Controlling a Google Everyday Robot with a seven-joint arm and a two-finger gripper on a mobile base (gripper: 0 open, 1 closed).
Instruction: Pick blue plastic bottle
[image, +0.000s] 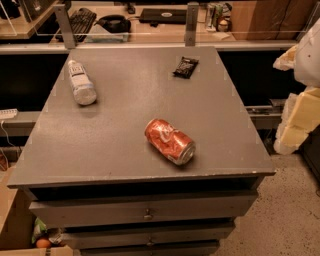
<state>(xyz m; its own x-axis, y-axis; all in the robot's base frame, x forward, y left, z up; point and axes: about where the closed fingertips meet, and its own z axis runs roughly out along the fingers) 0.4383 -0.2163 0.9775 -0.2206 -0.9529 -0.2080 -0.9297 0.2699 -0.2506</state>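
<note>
The blue plastic bottle (80, 83) lies on its side at the far left of the grey cabinet top (125, 135). It is clear and faintly bluish, with a white label and a whitish cap pointing away from me. My gripper (299, 116) shows as pale white and yellowish parts at the right edge of the view. It is beyond the cabinet's right side, far from the bottle, and holds nothing that I can see.
A dented red soda can (169, 141) lies on its side near the front middle. A small black snack packet (185, 67) lies at the far right. Drawers (145, 212) sit below the top. A desk with a keyboard (80, 22) stands behind.
</note>
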